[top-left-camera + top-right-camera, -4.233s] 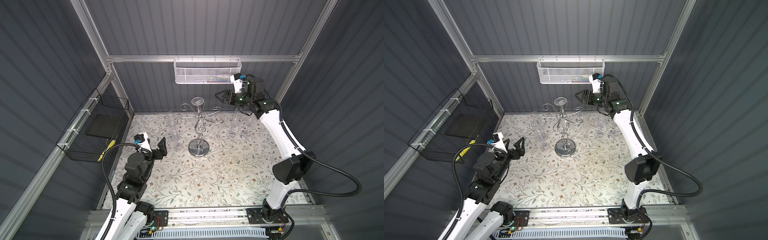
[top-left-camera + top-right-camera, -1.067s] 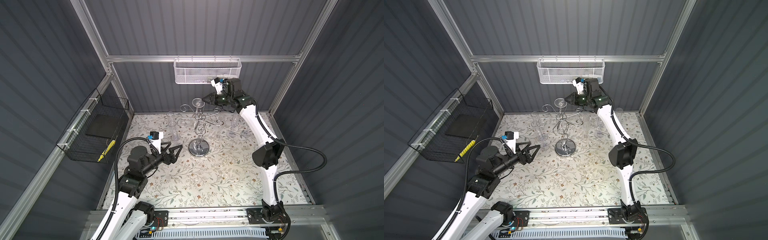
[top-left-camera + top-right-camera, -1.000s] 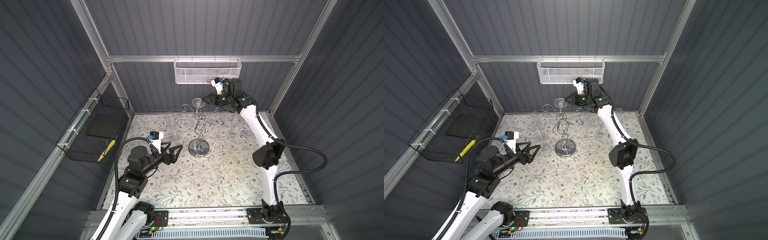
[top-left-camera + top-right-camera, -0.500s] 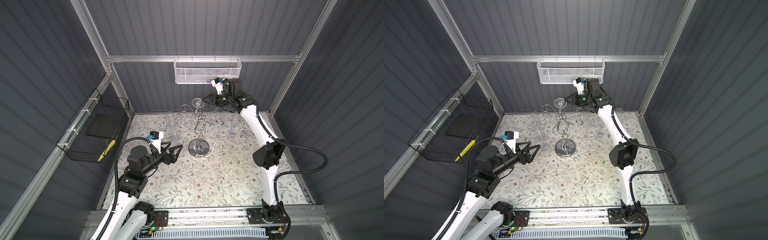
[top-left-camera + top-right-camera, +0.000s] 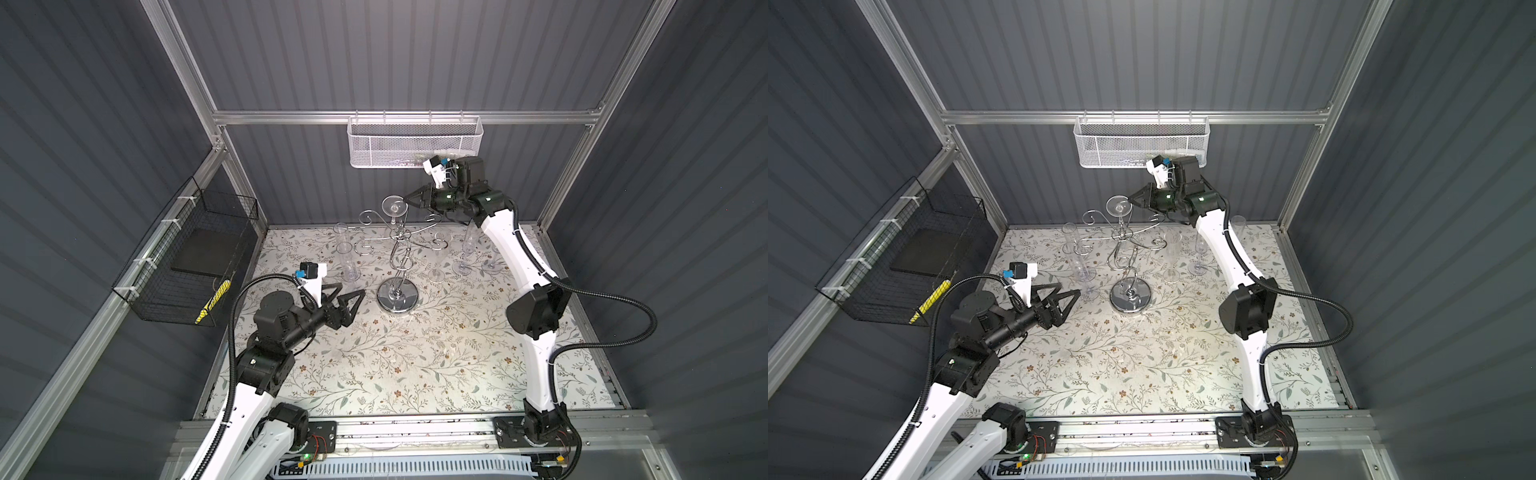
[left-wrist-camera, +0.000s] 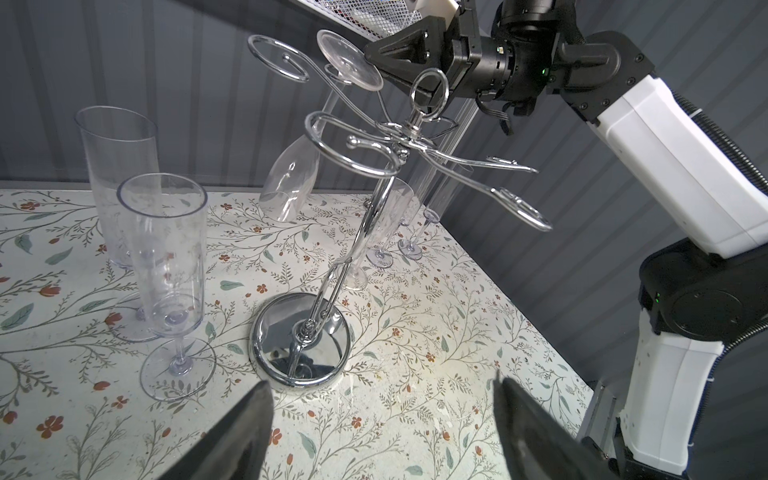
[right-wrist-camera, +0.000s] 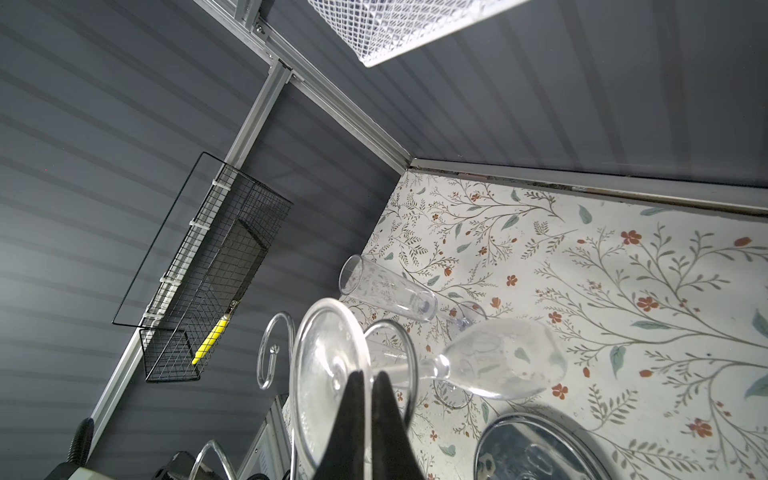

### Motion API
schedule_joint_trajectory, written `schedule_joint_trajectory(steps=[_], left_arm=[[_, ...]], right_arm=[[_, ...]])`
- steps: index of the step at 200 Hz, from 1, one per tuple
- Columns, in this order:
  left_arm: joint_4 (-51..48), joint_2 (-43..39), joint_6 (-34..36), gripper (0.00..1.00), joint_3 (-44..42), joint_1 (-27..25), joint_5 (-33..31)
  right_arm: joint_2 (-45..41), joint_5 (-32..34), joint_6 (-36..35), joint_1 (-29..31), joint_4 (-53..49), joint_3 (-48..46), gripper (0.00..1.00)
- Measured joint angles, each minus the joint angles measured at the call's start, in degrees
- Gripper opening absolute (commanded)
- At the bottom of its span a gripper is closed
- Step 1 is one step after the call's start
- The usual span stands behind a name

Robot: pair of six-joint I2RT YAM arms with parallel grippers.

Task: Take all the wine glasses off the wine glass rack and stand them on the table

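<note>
In the last few seconds the right gripper [image 5: 409, 200] has swung in from the far right and pinched shut on the foot rim of the wine glass [image 5: 394, 206]. The glass hangs bowl-down from an arm of the wine glass rack [image 5: 397, 298], near the middle of the counter's [image 5: 415, 365] far edge. The left gripper [image 5: 352, 291] has reached toward the rack's base, jaws wide and empty. The grasp looks made; sliding the glass free remains.

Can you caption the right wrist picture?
Right gripper pinches the foot of a wine glass hanging upside down on the rack.
</note>
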Motion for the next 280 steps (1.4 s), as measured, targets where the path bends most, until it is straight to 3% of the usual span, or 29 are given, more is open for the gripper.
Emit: schedule_joint_trajectory(steps=[94, 227, 258, 280], left_arm=[[0.0, 2.0, 0.4, 0.85, 1.6, 0.0, 0.2], [0.0, 2.8, 1.0, 0.85, 2.4, 0.0, 0.8], [0.1, 6.1, 1.2, 0.85, 5.7, 0.0, 4.2], [0.5, 7.7, 1.2, 0.85, 6.6, 0.0, 7.3]], right_arm=[[-4.3, 1.2, 1.5, 0.0, -0.3, -3.3, 0.00], [-2.0, 2.6, 5.7, -0.4, 3.2, -0.6, 0.00], [1.3, 2.2, 7.4, -1.4, 5.0, 1.6, 0.33], [3.3, 1.3, 8.3, -2.0, 6.0, 2.1, 0.45]])
